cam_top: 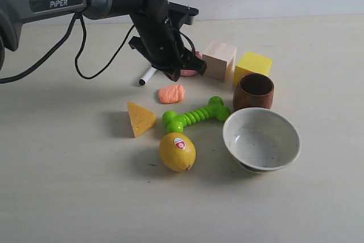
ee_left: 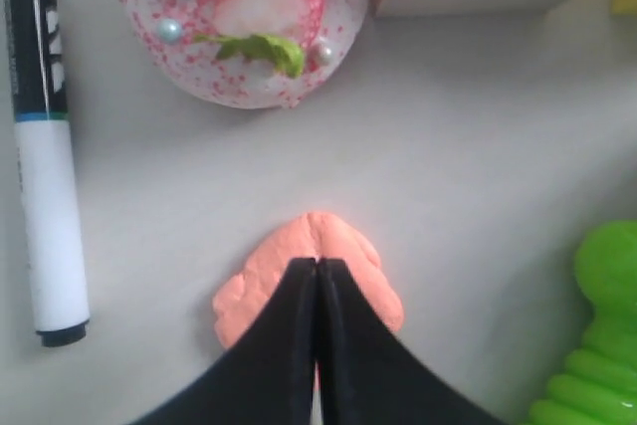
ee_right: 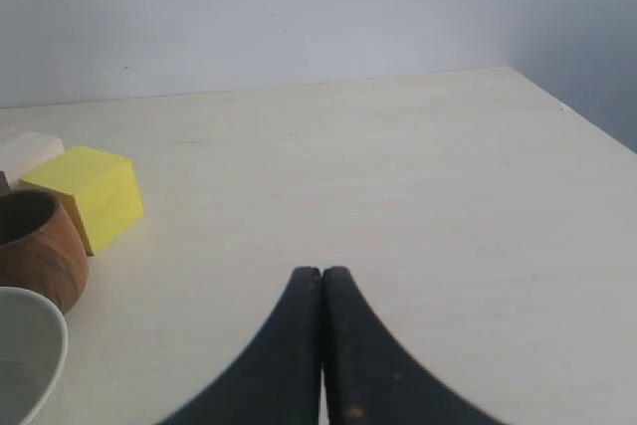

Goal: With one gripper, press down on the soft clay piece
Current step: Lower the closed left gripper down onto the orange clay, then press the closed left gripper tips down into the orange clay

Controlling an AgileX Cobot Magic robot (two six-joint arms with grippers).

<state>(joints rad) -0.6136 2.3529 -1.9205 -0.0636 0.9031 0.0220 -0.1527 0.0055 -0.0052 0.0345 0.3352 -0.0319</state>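
Note:
The soft clay piece [cam_top: 171, 93] is a salmon-orange lump lying on the table between the marker and the green toy. My left gripper [cam_top: 172, 74], black, on the dark grey PIPER arm, hangs just above and behind it with its jaws shut and nothing between them. In the left wrist view the closed tips of the left gripper [ee_left: 317, 264] point at the middle of the clay [ee_left: 261, 271] and cover its near half; whether they touch it I cannot tell. My right gripper [ee_right: 321, 271] is shut over bare table and is out of the exterior view.
Near the clay lie a black-and-white marker [cam_top: 147, 75] and a pink round container [ee_left: 249, 17]. A wooden block [cam_top: 219, 60], yellow cube [cam_top: 253, 66] and brown cup [cam_top: 253, 91] stand to the right. In front are a green toy [cam_top: 196, 115], yellow-orange wedge [cam_top: 140, 118], lemon [cam_top: 177, 151] and white bowl [cam_top: 261, 139].

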